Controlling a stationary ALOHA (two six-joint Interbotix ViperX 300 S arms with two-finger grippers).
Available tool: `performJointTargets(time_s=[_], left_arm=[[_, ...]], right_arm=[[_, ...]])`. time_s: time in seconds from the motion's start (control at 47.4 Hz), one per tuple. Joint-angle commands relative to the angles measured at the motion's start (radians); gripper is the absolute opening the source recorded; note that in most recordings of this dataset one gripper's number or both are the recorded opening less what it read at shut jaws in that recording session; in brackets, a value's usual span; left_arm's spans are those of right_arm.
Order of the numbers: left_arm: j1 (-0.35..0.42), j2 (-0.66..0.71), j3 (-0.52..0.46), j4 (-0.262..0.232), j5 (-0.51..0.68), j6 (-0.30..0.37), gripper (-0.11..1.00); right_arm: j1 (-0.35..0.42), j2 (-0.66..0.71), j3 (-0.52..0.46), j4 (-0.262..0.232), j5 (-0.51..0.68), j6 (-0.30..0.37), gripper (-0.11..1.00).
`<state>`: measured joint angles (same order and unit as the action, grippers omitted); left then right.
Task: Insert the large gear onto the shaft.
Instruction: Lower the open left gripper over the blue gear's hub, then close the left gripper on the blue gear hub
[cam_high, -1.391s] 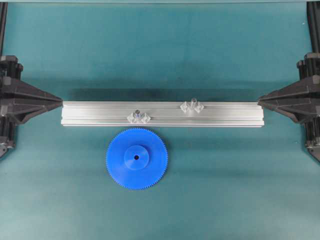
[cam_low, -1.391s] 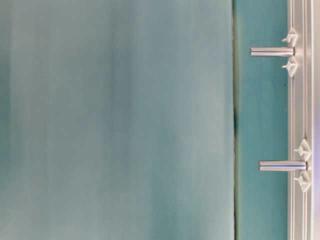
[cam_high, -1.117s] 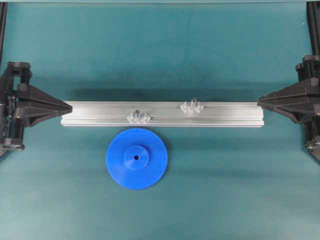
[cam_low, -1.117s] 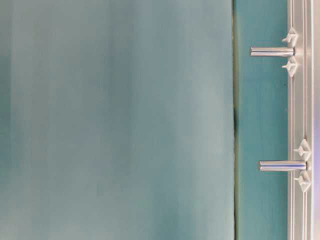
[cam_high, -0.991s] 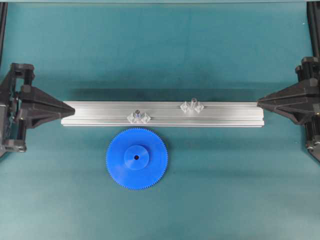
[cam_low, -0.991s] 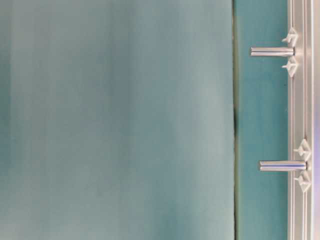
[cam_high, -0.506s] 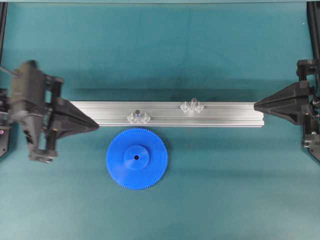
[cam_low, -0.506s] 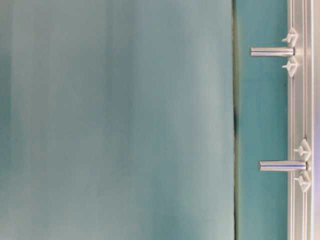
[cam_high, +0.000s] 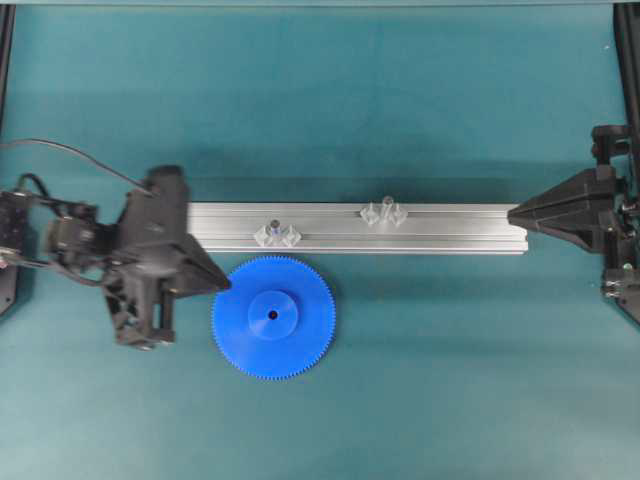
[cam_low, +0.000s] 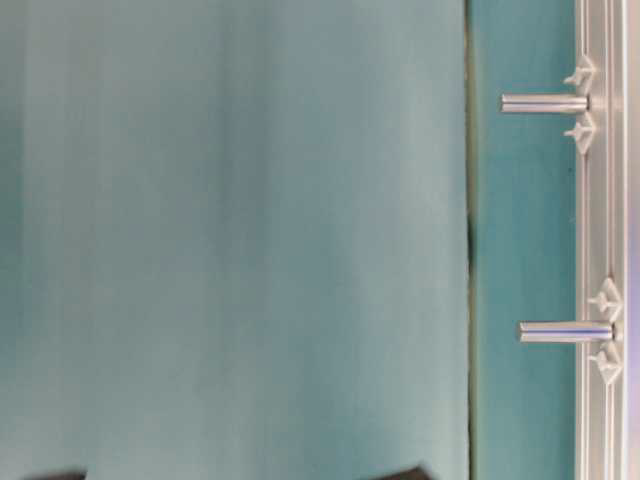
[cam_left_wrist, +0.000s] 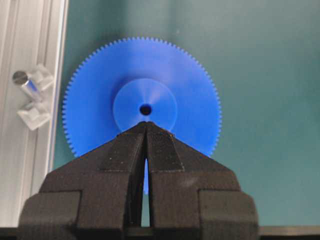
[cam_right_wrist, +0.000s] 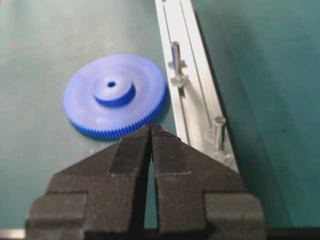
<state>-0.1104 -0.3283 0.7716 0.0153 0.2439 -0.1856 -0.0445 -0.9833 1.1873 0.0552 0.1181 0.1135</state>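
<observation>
Lab bench, I'd say: teal mat (cam_high: 420, 90) over the whole tabletop, aluminium rail (cam_high: 450, 228) laid across the middle, black robot arms at left and right edges.

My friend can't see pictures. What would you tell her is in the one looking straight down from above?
A big flat bright-blue plastic gear lies on a teal table, just below a long silver metal rail holding two small metal upright pins. The black left gripper, fingers shut, points at the gear's left edge; the black right gripper sits at the rail's right end.

Large gear (cam_high: 273, 317) flat on mat; left gripper (cam_high: 226, 285), jaws closed, at its left rim.
</observation>
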Motion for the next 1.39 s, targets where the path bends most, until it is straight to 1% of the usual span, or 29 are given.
performJointTargets(time_s=[0.0, 0.126, 0.211, 0.274, 0.358, 0.464, 0.548, 0.59, 0.632, 0.717, 0.801, 1.012, 1.244, 1.37], left_arm=[[-0.006, 0.038, -0.052, 0.002, 0.018, 0.000, 0.00], [-0.006, 0.106, -0.097, 0.002, 0.058, 0.009, 0.00], [-0.006, 0.141, -0.130, 0.003, 0.078, 0.035, 0.00], [-0.006, 0.155, -0.152, 0.002, 0.086, 0.057, 0.06], [-0.006, 0.175, -0.173, 0.002, 0.101, 0.074, 0.25], [-0.005, 0.210, -0.192, 0.002, 0.150, 0.078, 0.56], [-0.006, 0.239, -0.216, 0.002, 0.212, 0.080, 0.78], [-0.003, 0.253, -0.235, 0.002, 0.238, 0.089, 0.87], [0.000, 0.278, -0.255, 0.003, 0.262, 0.107, 0.91], [0.002, 0.321, -0.287, 0.005, 0.293, 0.146, 0.88], [0.002, 0.360, -0.316, 0.003, 0.314, 0.160, 0.89], [0.003, 0.445, -0.365, 0.003, 0.319, 0.158, 0.92], [0.005, 0.476, -0.374, 0.003, 0.319, 0.153, 0.92], [0.005, 0.477, -0.377, 0.002, 0.319, 0.130, 0.92]], right_arm=[[-0.002, 0.005, -0.005, 0.002, -0.003, 0.012, 0.08], [-0.003, -0.008, 0.008, 0.002, -0.003, 0.012, 0.08], [-0.003, -0.017, 0.011, 0.003, -0.003, 0.012, 0.08], [-0.003, -0.023, 0.015, 0.002, -0.003, 0.012, 0.08], [-0.003, -0.028, 0.021, 0.002, -0.003, 0.012, 0.08], [-0.003, -0.031, 0.029, 0.002, -0.003, 0.012, 0.08], [-0.003, -0.032, 0.032, 0.002, -0.008, 0.012, 0.08], [-0.003, -0.035, 0.035, 0.002, -0.009, 0.012, 0.08], [-0.003, -0.038, 0.038, 0.002, -0.009, 0.012, 0.08], [-0.003, -0.057, 0.043, 0.002, -0.008, 0.012, 0.08], [-0.003, -0.080, 0.046, 0.002, -0.003, 0.014, 0.08], [-0.003, -0.138, 0.060, 0.002, 0.011, 0.014, 0.08], [-0.003, -0.144, 0.061, 0.002, 0.066, 0.014, 0.08], [-0.002, -0.144, 0.061, 0.002, 0.069, 0.014, 0.08]])
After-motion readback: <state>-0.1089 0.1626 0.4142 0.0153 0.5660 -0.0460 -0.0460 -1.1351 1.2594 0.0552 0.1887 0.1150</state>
